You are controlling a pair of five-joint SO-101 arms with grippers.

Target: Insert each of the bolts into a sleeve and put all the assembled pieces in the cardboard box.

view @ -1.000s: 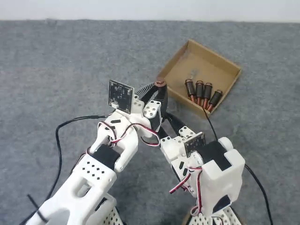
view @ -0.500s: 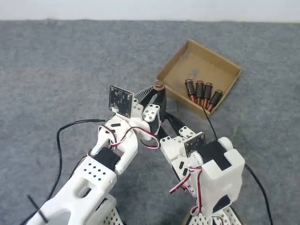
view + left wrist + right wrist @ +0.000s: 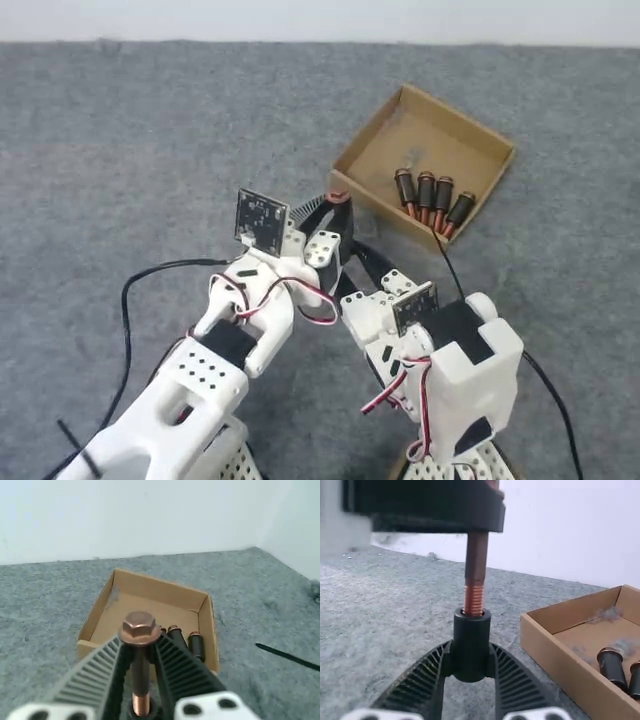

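Copper bolt (image 3: pixel 139 629) clamped in the left gripper (image 3: pixel 139 650), tip just poking into the black sleeve (image 3: pixel 471 630) that the right gripper (image 3: pixel 469 657) pinches, right beside the cardboard box (image 3: pixel 420 130).

The bolt (image 3: pixel 140 666) is held with its tip in the sleeve's mouth, just beside the cardboard box (image 3: pixel 425 135).

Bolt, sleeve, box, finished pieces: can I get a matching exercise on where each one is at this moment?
Things:
1. bolt
2. sleeve
3. box
4. pieces

Places:
A. on the carpet, ahead of the arms
B. lying side by side in the box
C. between the fingers of the right gripper
D. between the fingers of the left gripper, tip in the sleeve's mouth

Pairs: 1-D, 2-C, 3-A, 4-B
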